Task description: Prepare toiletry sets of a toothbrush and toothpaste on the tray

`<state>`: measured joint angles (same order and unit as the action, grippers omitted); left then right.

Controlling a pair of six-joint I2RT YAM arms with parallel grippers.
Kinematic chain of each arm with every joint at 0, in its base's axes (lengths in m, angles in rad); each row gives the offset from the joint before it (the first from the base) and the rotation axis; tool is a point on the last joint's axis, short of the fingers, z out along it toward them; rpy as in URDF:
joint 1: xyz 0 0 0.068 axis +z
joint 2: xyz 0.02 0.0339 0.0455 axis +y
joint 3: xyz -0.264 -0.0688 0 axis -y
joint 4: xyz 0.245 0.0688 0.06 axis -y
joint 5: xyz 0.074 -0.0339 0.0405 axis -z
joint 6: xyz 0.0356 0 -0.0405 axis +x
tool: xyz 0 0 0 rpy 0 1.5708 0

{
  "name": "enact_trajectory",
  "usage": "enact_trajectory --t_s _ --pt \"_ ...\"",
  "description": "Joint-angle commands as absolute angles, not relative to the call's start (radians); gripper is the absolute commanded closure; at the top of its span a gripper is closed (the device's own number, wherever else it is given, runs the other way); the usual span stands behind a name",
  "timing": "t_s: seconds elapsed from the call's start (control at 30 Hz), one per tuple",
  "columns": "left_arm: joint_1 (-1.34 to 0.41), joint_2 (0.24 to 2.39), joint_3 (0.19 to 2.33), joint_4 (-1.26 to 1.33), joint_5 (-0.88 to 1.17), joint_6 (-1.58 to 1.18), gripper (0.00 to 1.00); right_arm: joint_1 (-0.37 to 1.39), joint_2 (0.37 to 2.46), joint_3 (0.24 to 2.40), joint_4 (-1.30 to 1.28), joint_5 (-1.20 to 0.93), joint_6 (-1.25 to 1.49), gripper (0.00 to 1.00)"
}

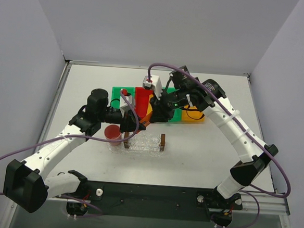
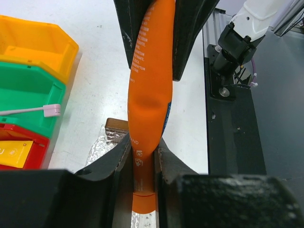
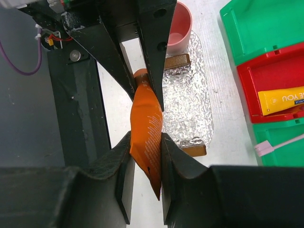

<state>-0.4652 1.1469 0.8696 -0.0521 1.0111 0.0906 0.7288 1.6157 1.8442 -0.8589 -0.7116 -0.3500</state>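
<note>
An orange toothpaste tube (image 1: 145,121) hangs in the air between both grippers, above the clear tray (image 1: 149,145) with its brown handle blocks. My left gripper (image 2: 144,148) is shut on the tube's (image 2: 149,95) narrow cap end. My right gripper (image 3: 146,148) is shut on the tube's (image 3: 146,123) flat crimped end. A yellow-orange toothpaste tube (image 3: 280,100) lies in the red bin (image 3: 280,71). The whitish-pink toothbrush (image 2: 28,111) lies across the green bin (image 2: 23,88); it also shows in the right wrist view (image 3: 280,144).
A pink cup (image 1: 112,132) stands at the tray's left end. Green (image 1: 119,92), red (image 1: 141,100) and orange (image 1: 193,117) bins stand in a row behind the tray. The arm bases and a dark rail (image 1: 151,195) run along the near edge.
</note>
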Motion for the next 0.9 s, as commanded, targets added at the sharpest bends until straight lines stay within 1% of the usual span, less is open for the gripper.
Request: enact_trajectory --t_s 0.0,0.03,0.07,0.1,0.17,0.2,0.4,0.53,0.73,0.87 --pt "-0.465 1.118 0.884 -0.058 1.002 0.136 0.69 0.733 1.597 1.870 -0.848 -0.695 -0.344 0.98" --pt "-0.463 1.114 0.882 -0.063 0.993 0.140 0.60 0.733 1.594 1.868 -0.848 -0.680 -0.344 0.99" --pt "-0.460 1.109 0.879 -0.066 0.986 0.141 0.55 0.733 1.591 1.868 -0.848 -0.673 -0.342 0.99" --pt "-0.457 1.100 0.876 -0.066 0.980 0.141 0.44 0.735 1.589 1.867 -0.850 -0.666 -0.342 1.00" --pt "-0.446 1.092 0.876 -0.067 0.965 0.143 0.37 0.733 1.582 1.861 -0.851 -0.640 -0.339 1.00" --pt "-0.442 1.085 0.876 -0.071 0.960 0.144 0.31 0.733 1.580 1.858 -0.850 -0.632 -0.337 1.00" --pt "-0.400 1.058 0.896 -0.115 0.940 0.163 0.13 0.735 1.566 1.838 -0.859 -0.557 -0.341 1.00" --pt "-0.364 1.040 0.911 -0.187 0.917 0.202 0.11 0.744 1.572 1.839 -0.877 -0.485 -0.351 1.00" --pt "-0.311 1.016 0.972 -0.365 0.767 0.345 0.11 0.778 1.620 1.842 -0.926 -0.309 -0.373 1.00" --pt "-0.276 0.991 0.989 -0.437 0.675 0.406 0.11 0.801 1.664 1.848 -0.968 -0.249 -0.376 1.00"
